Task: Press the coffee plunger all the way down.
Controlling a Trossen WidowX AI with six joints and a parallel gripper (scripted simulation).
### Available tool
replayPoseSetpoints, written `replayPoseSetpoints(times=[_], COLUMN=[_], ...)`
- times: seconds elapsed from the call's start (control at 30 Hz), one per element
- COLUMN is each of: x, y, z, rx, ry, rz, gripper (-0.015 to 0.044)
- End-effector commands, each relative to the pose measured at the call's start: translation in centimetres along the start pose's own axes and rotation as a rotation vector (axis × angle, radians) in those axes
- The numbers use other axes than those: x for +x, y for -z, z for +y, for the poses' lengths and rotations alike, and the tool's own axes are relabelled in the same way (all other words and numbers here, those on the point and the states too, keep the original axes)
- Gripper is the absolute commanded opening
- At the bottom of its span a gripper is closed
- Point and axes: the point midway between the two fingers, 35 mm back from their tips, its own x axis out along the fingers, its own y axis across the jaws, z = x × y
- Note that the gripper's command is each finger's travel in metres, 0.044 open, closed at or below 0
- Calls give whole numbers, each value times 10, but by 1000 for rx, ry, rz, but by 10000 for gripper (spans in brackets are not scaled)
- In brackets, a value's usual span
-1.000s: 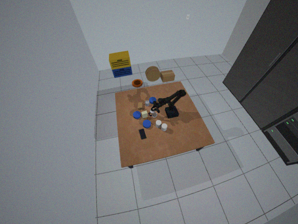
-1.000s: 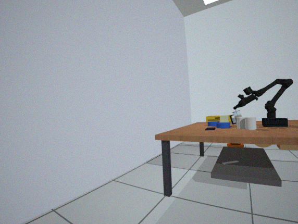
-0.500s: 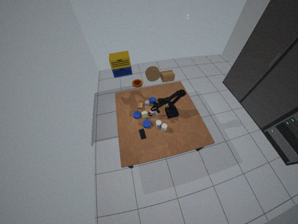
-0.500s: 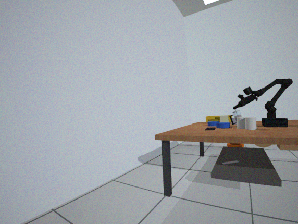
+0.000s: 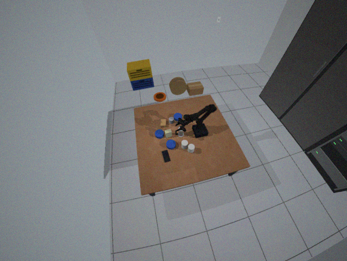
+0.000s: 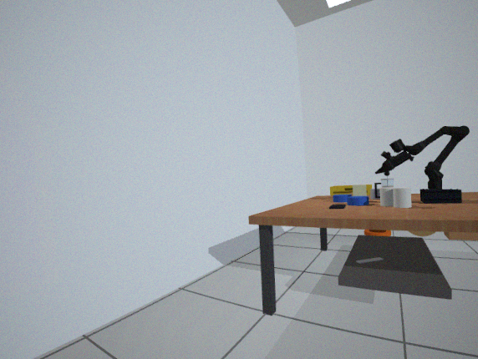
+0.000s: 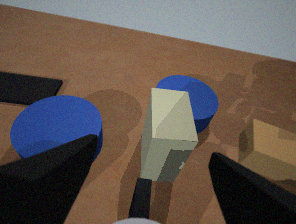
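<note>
The pincer (image 7: 145,165) stands wide, holding nothing; in the wrist view its two dark fingers sit at the lower left and lower right corners with a broad gap between them. The black arm (image 6: 434,146) rises from its base (image 6: 440,195) on the right of the wooden bench (image 6: 359,214), bends at a high elbow, and slopes down leftward so the pincer (image 6: 382,169) points at a slant just above the coffee press (image 6: 387,184).

Left to right in the wrist view: a flat black slab (image 7: 25,86), a blue disc (image 7: 55,122), a pale cream block (image 7: 167,132) with a second blue disc (image 7: 197,97) behind it, and a tan block (image 7: 272,142). At the bottom edge a dark strip runs down to a pale rounded shape that is only partly in frame; I cannot tell what it is.

The top view alone shows the layout: the press (image 5: 181,133) stands upright near the middle of the bench (image 5: 212,158), just right of the cream block (image 5: 168,133), with two white cylinders (image 5: 188,146) in front. It also shows the floor items beyond the bench: a yellow and blue crate stack (image 5: 140,74), an orange ring (image 5: 159,96), and a tan drum with a box (image 5: 185,86). The exterior view alone shows the arm's height above the press.

No writing is legible.
</note>
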Motion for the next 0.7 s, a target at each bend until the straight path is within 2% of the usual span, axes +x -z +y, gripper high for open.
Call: replayPoseSetpoints(times=[0.0, 0.3, 0.4, 0.57, 0.67], x=[0, -6, -25, -79, -87], y=[1, -10, -22, -39, -40], z=[0, -1, 1, 1, 0], rx=[0, 11, 7, -2, -4], ry=[0, 0, 0, 1, 1], rz=[2, -12, -3, 19, 22], gripper=[437, 440, 440, 440, 440])
